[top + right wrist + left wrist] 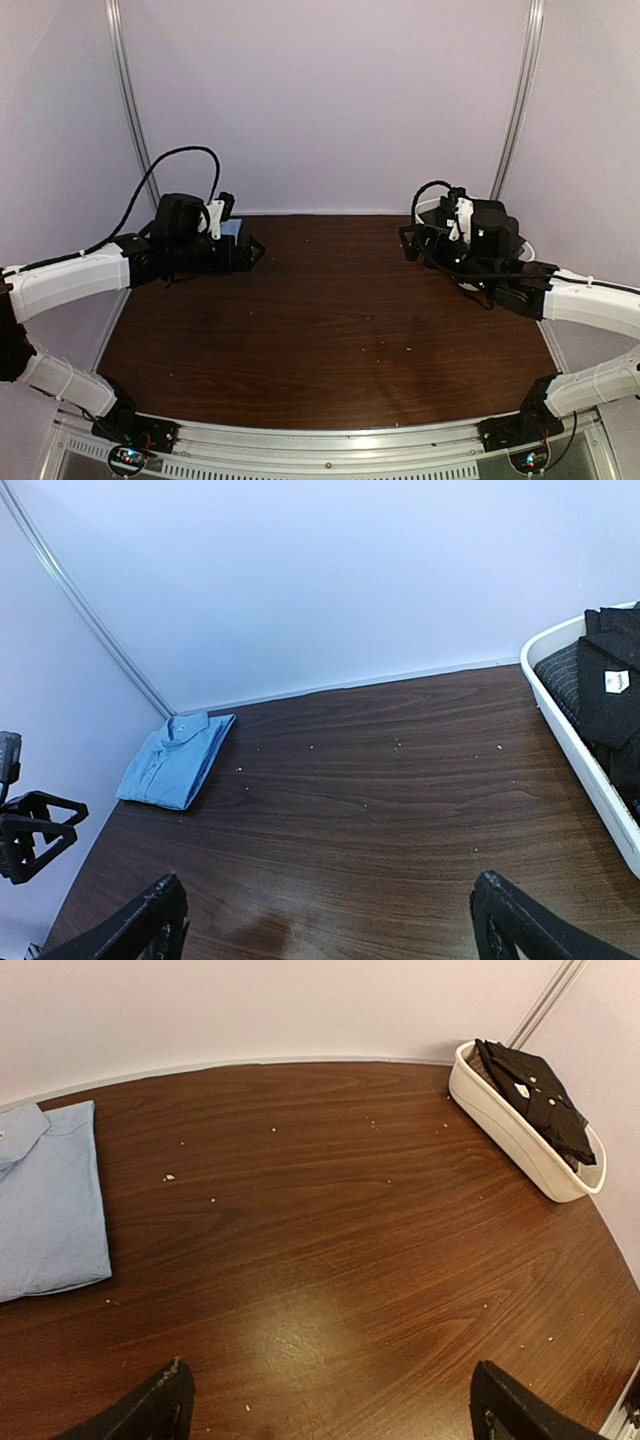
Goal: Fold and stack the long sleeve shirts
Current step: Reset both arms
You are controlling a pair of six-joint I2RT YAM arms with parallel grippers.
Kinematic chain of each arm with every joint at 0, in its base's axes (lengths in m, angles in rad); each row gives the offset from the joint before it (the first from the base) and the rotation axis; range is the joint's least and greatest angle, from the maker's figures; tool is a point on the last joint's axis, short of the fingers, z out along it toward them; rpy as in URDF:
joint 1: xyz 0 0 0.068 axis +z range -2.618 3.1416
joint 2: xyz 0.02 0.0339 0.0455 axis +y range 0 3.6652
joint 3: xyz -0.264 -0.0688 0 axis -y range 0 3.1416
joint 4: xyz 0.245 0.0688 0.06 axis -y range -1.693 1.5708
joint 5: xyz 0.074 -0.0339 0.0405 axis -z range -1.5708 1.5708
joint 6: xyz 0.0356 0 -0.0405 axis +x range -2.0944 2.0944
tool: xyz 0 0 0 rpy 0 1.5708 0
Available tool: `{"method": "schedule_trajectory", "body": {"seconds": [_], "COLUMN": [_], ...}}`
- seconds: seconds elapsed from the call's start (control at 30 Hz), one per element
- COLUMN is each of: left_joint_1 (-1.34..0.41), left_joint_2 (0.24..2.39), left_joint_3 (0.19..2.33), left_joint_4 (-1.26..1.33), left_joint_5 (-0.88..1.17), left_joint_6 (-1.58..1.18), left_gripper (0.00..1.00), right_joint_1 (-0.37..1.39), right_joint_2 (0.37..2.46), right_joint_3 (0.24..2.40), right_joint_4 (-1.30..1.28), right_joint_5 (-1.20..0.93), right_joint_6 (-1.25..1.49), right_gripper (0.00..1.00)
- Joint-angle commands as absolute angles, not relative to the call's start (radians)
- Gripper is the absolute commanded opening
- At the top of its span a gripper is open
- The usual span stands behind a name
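A folded light blue collared shirt (pixel 45 1200) lies flat at the table's far left corner; it also shows in the right wrist view (pixel 175 760), and a sliver shows behind my left arm in the top view (pixel 233 228). Dark garments (pixel 535 1095) lie in the white tub (pixel 510 1135) at the far right, also seen in the right wrist view (pixel 610 680). My left gripper (pixel 330 1420) is open and empty over bare wood, right of the blue shirt (pixel 255 250). My right gripper (pixel 325 930) is open and empty, left of the tub (pixel 407 240).
The white tub's rim (pixel 570 740) stands close beside my right gripper. The dark wooden table (pixel 330 320) is bounded by pale walls at the back and sides. Small white crumbs dot the wood. My left arm's gripper shows at the left edge of the right wrist view (pixel 25 830).
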State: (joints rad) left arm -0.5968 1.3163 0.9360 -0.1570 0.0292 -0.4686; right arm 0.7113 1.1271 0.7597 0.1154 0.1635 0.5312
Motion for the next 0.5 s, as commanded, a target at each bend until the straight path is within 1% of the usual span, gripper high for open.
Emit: {"method": "schedule_trajectory", "body": {"seconds": [0.0,0.47], "left_joint_1": [-0.601,-0.601], "left_joint_2": [1.294,1.319], "left_joint_3": [0.935,0.949], "left_joint_4": [-0.098,-0.090], "left_joint_5": [0.027,0.047], "left_joint_6": [-0.455,-0.465], "left_gripper": [0.98,0.98], "right_joint_1": [0.708,0.708], "right_joint_2": [1.111,1.094], "right_joint_3": [0.756,0.741], "right_joint_4": [0.163,0.174], "right_joint_5": [0.176,0.202], "right_joint_6": [0.541,0.535], "right_gripper": [1.00,1.00]}}
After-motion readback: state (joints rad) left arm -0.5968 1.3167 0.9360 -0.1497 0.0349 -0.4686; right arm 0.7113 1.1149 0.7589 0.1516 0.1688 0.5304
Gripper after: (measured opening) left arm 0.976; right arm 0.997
